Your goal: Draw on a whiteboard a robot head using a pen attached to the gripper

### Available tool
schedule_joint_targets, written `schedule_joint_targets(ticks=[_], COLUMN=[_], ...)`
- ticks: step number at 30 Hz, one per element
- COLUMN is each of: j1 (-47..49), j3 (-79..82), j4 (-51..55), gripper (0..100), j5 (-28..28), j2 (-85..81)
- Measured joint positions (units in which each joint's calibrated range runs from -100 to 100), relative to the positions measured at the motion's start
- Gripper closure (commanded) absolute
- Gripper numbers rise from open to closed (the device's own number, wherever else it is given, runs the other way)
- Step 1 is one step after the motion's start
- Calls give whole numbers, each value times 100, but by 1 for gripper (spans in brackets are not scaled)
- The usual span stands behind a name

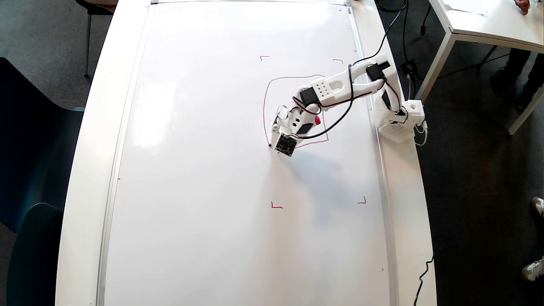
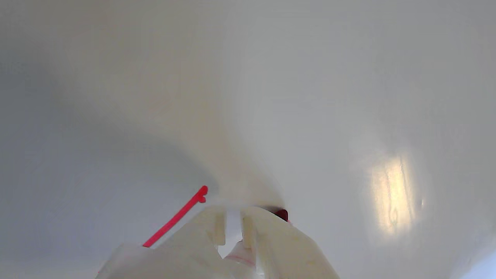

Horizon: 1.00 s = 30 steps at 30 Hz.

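The whiteboard (image 1: 204,170) lies flat and fills most of the overhead view. On its right part is the robot head (image 1: 293,77), a thin red wobbly rounded outline, partly covered by the arm. My gripper (image 1: 274,139) points down at the outline's lower left corner, its jaws nearly together on the pen. The pen's red cap (image 1: 317,120) shows behind the wrist. In the wrist view the gripper (image 2: 232,211) shows a narrow gap, the pen's dark red tip (image 2: 282,214) touches the whiteboard (image 2: 310,97) just right of it, and a red stroke (image 2: 174,219) runs off to the left.
Small red corner marks (image 1: 276,206) frame the drawing area. The arm's white base (image 1: 397,123) stands at the board's right edge on the white table rim (image 1: 408,221), with black cables trailing off right. A second white table (image 1: 488,21) stands top right; dark chairs (image 1: 25,170) sit left.
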State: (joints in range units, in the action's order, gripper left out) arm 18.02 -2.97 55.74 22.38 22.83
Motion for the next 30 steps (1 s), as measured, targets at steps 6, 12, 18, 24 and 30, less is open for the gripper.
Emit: schedule_joint_targets(ticks=[6, 12, 18, 24, 30], j1=[196, 264, 264, 294, 287], j3=[375, 457, 448, 146, 64], j4=[8, 17, 17, 93, 84], gripper=[99, 99, 99, 99, 99], j5=[69, 69, 69, 69, -90], j2=[-254, -296, -305, -322, -356])
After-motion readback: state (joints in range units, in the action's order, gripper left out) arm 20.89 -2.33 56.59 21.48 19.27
